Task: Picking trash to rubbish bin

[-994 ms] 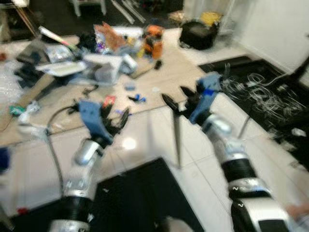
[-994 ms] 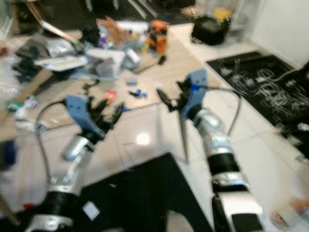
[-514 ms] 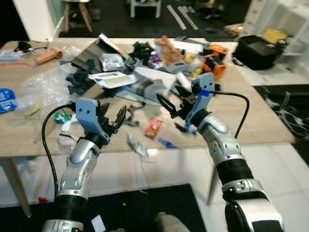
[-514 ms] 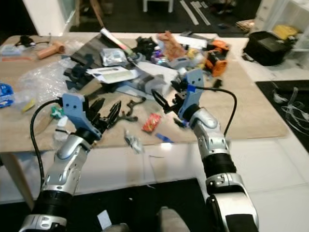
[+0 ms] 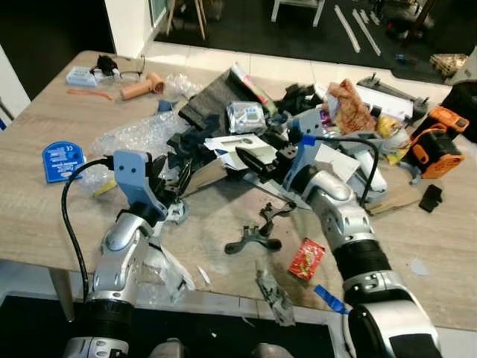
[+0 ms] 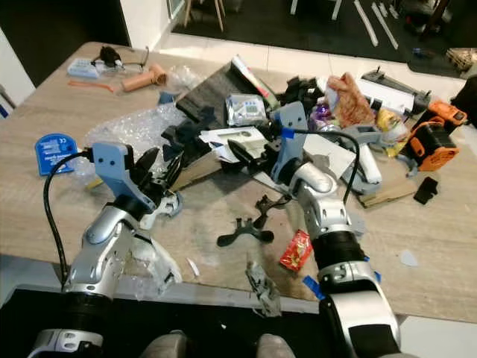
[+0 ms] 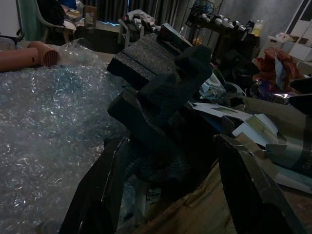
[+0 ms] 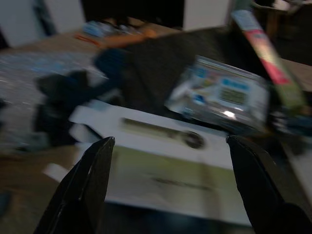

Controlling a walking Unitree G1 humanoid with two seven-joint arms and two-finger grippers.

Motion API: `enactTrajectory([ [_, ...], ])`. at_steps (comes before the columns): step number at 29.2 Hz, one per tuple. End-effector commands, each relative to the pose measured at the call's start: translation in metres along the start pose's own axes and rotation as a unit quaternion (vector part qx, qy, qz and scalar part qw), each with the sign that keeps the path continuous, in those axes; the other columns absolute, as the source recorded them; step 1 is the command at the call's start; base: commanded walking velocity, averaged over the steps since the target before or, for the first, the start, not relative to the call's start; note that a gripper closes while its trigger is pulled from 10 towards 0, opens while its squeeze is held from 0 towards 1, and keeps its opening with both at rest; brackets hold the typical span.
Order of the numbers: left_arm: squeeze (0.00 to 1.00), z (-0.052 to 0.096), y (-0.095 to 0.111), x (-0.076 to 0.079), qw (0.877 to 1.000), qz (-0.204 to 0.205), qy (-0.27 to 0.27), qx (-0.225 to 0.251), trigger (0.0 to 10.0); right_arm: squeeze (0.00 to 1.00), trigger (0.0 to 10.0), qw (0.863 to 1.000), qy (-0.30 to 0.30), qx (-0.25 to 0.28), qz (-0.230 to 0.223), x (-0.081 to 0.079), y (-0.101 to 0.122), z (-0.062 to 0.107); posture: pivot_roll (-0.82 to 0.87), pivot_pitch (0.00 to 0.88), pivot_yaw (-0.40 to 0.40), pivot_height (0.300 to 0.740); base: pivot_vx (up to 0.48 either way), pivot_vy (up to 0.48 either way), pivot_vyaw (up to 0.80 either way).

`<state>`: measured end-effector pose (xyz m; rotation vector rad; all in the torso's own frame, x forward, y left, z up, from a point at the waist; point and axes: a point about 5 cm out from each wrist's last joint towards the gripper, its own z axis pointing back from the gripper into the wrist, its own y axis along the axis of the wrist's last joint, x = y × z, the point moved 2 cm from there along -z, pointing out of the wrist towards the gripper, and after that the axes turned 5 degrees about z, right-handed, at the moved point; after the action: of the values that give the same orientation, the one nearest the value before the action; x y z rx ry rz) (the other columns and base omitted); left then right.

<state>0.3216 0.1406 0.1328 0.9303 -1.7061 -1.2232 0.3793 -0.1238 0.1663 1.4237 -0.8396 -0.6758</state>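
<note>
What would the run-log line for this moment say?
stage: reaching over table | left end effector: open, empty, by bubble wrap | right end effector: open, empty, over white paper | bin: unseen

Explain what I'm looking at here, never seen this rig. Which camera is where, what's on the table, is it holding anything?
It is a humanoid robot with two silver arms, each ending in a pincer of two long black fingers. The two wide pictures come from a stereo camera on its head, looking down at a wooden table. The two dark pictures come from cameras on the wrists, looking along each pincer's fingers.

The left pincer is open and empty, facing black foam pieces beside bubble wrap. The right pincer is also open and empty, hovering over a white printed sheet.

Spread over the table: a red snack wrapper, a black plastic bracket, a blue round tag, an orange tool and mixed packaging.
</note>
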Motion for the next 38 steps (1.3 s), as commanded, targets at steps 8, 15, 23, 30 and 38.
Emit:
enactTrajectory([
  [8, 0.00, 0.001, 0.001, 0.006, 1.000, -0.002, -0.016, 0.004, 10.0, 0.00, 10.0, 0.990, -0.098, -0.088, 0.054, 0.056, 0.011, 0.015, -0.07, 0.000, -0.059, 0.740, 0.000, 0.000, 0.00],
  [15, 0.00, 0.003, 0.005, 0.009, 0.999, -0.007, -0.035, 0.015, 10.0, 0.00, 10.0, 0.984, -0.067, -0.144, 0.083, 0.067, 0.016, 0.025, -0.07, 0.000, -0.056, 0.740, 0.000, 0.000, 0.00],
  [23, 0.00, 0.016, 0.026, 0.033, 0.983, -0.053, -0.158, 0.075, 10.0, 0.00, 10.0, 0.942, -0.001, -0.310, 0.125, 0.090, 0.007, 0.083, -0.08, 0.000, -0.053, 0.740, 0.000, 0.000, 0.00],
  [30, 0.00, 0.018, 0.024, 0.039, 0.978, -0.060, -0.187, 0.068, 10.0, 0.00, 10.0, 0.916, -0.004, -0.382, 0.123, 0.109, -0.010, 0.119, -0.09, 0.000, -0.050, 0.740, 0.000, 0.000, 0.00],
  [38, 0.00, 0.019, 0.020, 0.038, 0.977, -0.068, -0.193, 0.063, 10.0, 0.00, 10.0, 0.908, 0.012, -0.419, -0.004, 0.094, -0.048, 0.130, -0.09, 0.000, -0.051, 0.740, 0.000, 0.000, 0.00],
])
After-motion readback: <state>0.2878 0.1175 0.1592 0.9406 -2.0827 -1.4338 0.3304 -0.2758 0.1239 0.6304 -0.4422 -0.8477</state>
